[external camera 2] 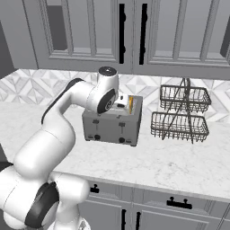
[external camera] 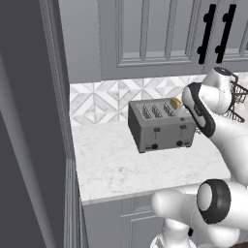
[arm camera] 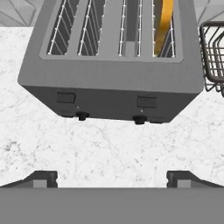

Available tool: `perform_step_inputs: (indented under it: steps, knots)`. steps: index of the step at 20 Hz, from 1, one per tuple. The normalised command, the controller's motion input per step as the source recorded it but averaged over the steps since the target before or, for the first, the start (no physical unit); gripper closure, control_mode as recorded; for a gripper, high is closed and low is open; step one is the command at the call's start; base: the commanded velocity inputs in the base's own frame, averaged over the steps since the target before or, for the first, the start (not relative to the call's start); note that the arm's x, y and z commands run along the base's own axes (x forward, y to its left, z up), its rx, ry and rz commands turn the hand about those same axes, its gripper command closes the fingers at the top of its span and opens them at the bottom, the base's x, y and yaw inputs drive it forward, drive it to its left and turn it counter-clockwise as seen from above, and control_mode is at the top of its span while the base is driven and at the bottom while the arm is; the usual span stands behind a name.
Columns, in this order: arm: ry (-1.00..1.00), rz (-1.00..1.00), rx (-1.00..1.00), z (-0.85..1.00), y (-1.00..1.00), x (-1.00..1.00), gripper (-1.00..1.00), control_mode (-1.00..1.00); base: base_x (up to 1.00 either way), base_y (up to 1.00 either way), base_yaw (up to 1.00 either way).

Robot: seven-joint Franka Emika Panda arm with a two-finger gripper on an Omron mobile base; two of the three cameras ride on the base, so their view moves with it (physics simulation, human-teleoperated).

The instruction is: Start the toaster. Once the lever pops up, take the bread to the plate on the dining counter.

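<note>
The dark grey toaster (external camera: 162, 125) stands on the marble worktop near the tiled back wall. A tan-yellow slice of bread (external camera: 176, 102) sticks up from its rightmost slot, also seen as bread (external camera 2: 130, 104) and bread (arm camera: 164, 22). In the hand view the toaster (arm camera: 113, 83) lies ahead, with two small black levers and two knobs on its front. My gripper (arm camera: 113, 179) is open, with nothing between its widely spread fingertips (arm camera: 43, 178). It hovers above the worktop just in front of the toaster. The plate and the dining counter are out of view.
A two-tier wire basket rack (external camera 2: 182, 112) stands to the right of the toaster. Grey wall cabinets (external camera 2: 134, 31) hang above. A tall grey panel (external camera: 34, 121) borders the worktop (external camera: 126, 167) on the left. Bare marble lies in front of the toaster.
</note>
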Motion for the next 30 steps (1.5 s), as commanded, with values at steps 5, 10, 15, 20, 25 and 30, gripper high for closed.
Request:
perform_step_inputs:
  steps: [5, 10, 15, 20, 25, 30]
  knots:
    - [0.00, -0.05, 0.00, -0.24, -0.20, 0.30, -1.00, -1.00, 0.00, 0.00, 0.00]
    - [0.00, -0.06, 0.00, -0.35, -0.04, 0.04, 1.00, -1.00, 0.00, 0.00, 0.00]
    - [0.00, -0.06, 0.00, -0.27, 0.00, 0.32, 1.00, -1.00, 0.00, 0.00, 0.00]
    - [0.00, 0.00, 0.00, -0.03, 0.00, 0.31, 1.00, -1.00, 0.00, 0.00, 0.00]
    - [0.00, 0.00, 0.00, -0.01, -0.05, 0.12, 1.00, -1.00, 0.00, 0.00, 0.00]
    - [0.00, 0.00, 0.00, -0.11, -0.05, 0.23, 1.00, -1.00, 0.00, 0.00, 0.00]
